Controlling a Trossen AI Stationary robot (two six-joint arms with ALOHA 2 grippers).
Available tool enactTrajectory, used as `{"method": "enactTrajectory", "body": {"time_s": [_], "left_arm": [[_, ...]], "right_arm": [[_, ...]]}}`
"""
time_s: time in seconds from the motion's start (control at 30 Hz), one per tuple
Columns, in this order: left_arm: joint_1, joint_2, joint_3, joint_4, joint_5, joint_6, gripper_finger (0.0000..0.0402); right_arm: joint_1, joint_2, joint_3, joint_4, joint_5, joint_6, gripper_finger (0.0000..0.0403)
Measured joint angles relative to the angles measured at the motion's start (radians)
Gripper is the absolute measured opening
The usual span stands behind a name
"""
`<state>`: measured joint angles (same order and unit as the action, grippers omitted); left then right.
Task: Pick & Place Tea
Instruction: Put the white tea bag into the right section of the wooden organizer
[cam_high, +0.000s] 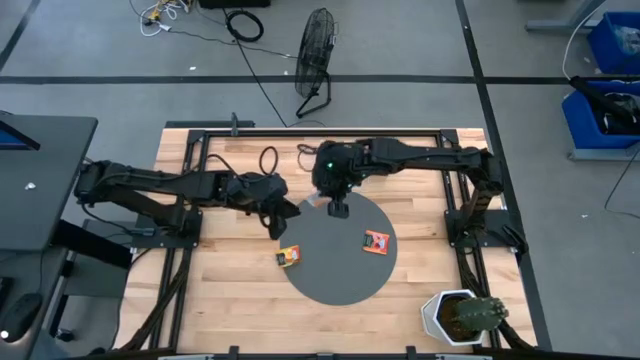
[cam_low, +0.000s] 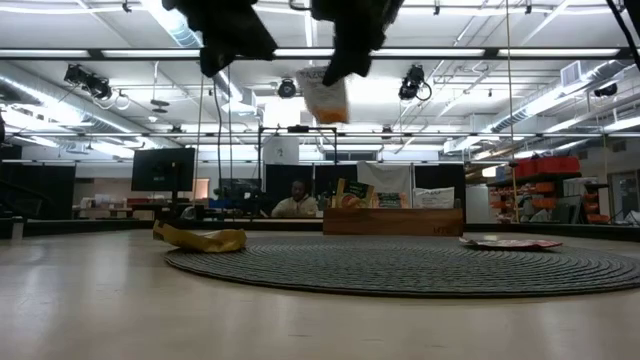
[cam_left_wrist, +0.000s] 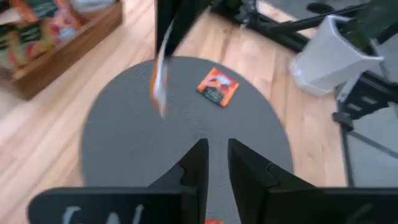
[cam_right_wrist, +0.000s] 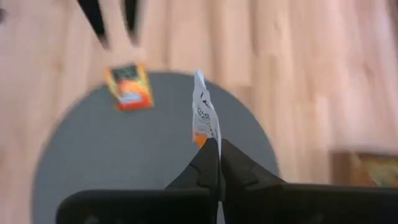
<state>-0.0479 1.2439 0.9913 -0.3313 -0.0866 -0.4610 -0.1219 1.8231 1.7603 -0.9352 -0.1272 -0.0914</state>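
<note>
1. A round grey mat (cam_high: 335, 265) lies on the wooden table (cam_high: 230, 290) and serves as the landmark for everything else.
2. The right gripper (cam_right_wrist: 217, 152) hangs in the air above the far edge of the mat, its fingers pinched together on the upper part of a white tea sachet (cam_right_wrist: 203, 116) with an orange mark.
3. That sachet hangs down from the closed fingertips; in the low view it hangs well clear of the mat's surface, under the right gripper (cam_low: 335, 70).
4. The left gripper (cam_left_wrist: 216, 163) hovers above the mat's left edge, its fingers a narrow gap apart with nothing between them.
5. In the high view the left gripper (cam_high: 283, 222) sits just beside the mat's upper-left rim, and the right gripper (cam_high: 338, 208) is over the mat's far rim.
6. An orange-red tea sachet (cam_high: 376, 241) with dark print lies flat on the mat, in its right half.
7. A second orange sachet (cam_high: 289, 257) lies at the mat's left rim, partly on the wood; in the low view it looks slightly crumpled.
8. A wooden tray (cam_left_wrist: 59, 34) holding more packets stands on the table beyond the mat's far side.
9. A white pot with a cactus (cam_high: 462, 317) stands off the mat, near the table's front right corner.
</note>
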Motion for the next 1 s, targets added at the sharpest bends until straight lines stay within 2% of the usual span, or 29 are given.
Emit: {"method": "enactTrajectory", "body": {"time_s": [0.23,0.43,0.63,0.87,1.0], "left_arm": [[-0.002,-0.076,-0.002,-0.049,-0.094,-0.026,0.0065],[-0.002,-0.090,0.000,-0.030,-0.104,-0.026,0.0060],[-0.002,-0.086,0.000,-0.028,-0.104,-0.026,0.0060],[-0.002,-0.086,0.000,0.018,-0.104,-0.026,0.0060],[-0.002,-0.086,0.000,0.037,-0.104,-0.026,0.0060]], "right_arm": [[-0.104,-0.117,-0.135,0.039,0.115,0.038,0.0001],[-0.168,-0.276,-0.381,0.152,0.316,0.133,0.0000],[-0.222,-0.389,-0.614,0.268,0.429,0.232,0.0000],[-0.324,-0.396,-0.718,0.361,0.411,0.297,0.0000],[-0.389,-0.397,-0.744,0.402,0.345,0.284,0.0000]]}}
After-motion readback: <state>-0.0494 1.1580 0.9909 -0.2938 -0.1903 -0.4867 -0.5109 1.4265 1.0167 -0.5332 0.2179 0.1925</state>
